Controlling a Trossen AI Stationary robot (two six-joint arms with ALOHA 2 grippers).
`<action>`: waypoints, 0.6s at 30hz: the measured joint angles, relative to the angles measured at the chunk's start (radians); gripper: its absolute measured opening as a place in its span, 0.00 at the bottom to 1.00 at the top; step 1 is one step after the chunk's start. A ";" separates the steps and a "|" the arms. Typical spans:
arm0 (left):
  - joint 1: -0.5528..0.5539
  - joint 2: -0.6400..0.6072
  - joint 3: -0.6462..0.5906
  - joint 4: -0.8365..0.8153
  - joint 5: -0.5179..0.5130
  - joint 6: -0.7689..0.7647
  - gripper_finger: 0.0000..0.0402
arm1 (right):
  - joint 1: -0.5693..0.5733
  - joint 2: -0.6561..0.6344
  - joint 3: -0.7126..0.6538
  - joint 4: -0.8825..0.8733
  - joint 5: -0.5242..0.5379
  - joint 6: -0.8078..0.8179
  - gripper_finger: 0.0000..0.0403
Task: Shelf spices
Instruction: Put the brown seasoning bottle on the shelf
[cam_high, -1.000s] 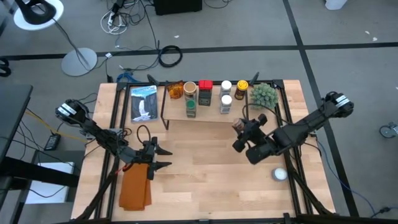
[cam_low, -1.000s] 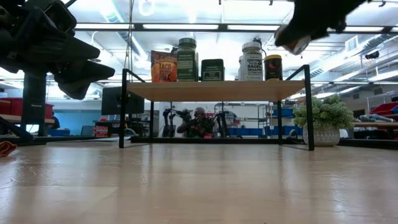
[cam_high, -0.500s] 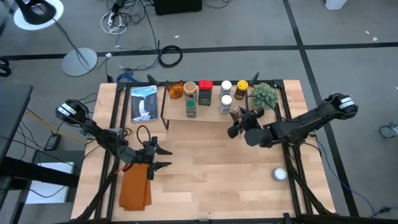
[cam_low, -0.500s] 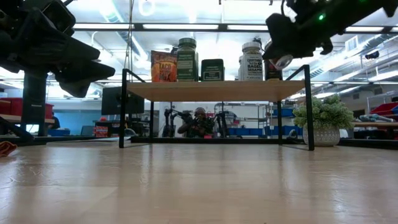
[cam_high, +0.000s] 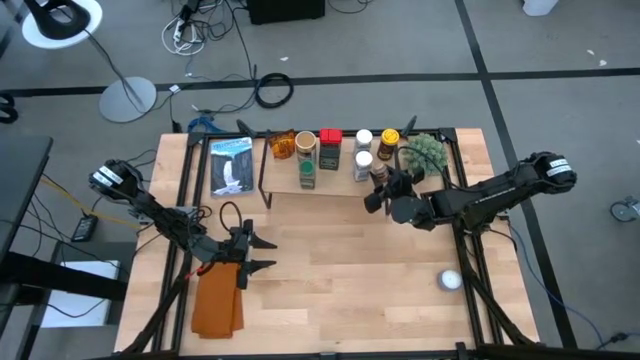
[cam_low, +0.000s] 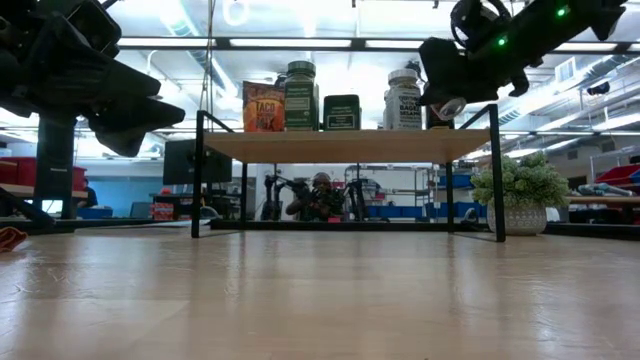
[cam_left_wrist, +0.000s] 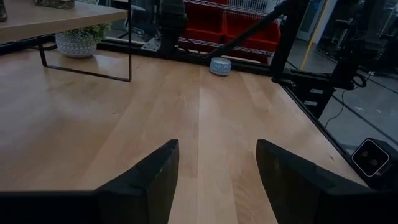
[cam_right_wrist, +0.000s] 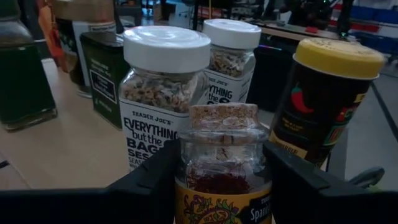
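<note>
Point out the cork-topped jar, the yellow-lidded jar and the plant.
cork-topped jar (cam_right_wrist: 222, 163), right wrist view, glass body.
yellow-lidded jar (cam_right_wrist: 339, 57), right wrist view, lid.
plant (cam_low: 518, 183), low view, foliage.

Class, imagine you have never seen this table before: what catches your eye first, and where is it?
The right gripper holds a small cork-stoppered jar at the right end of the shelf, just in front of two white-capped bagel seasoning jars and a yellow-lidded jar. The left gripper hangs open over the table's front left, beside an orange cloth.
</note>
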 joint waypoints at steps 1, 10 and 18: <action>0.000 0.000 0.000 0.000 0.000 -0.001 0.55 | -0.002 0.000 0.000 0.000 -0.001 0.003 0.47; 0.000 0.000 0.000 0.000 0.000 -0.001 0.55 | 0.000 0.000 0.000 -0.012 -0.006 0.024 0.53; 0.000 0.000 0.000 0.000 0.000 -0.001 0.55 | 0.040 -0.013 0.000 -0.011 -0.005 -0.031 0.40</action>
